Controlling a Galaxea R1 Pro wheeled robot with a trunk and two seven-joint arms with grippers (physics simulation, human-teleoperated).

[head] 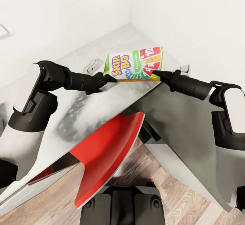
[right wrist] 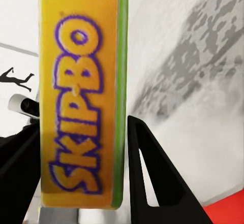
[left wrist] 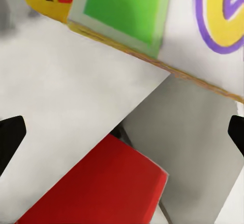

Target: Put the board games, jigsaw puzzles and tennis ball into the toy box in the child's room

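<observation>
Between both hands, Skip-Bo box (head: 135,64)

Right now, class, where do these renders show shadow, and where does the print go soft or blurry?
Head view: the left arm throws a mottled grey shadow on the white table surface. Left wrist view: the Skip-Bo box is close and its print soft. Right wrist view: its lettering blurs between the right pincer fingers.
</observation>
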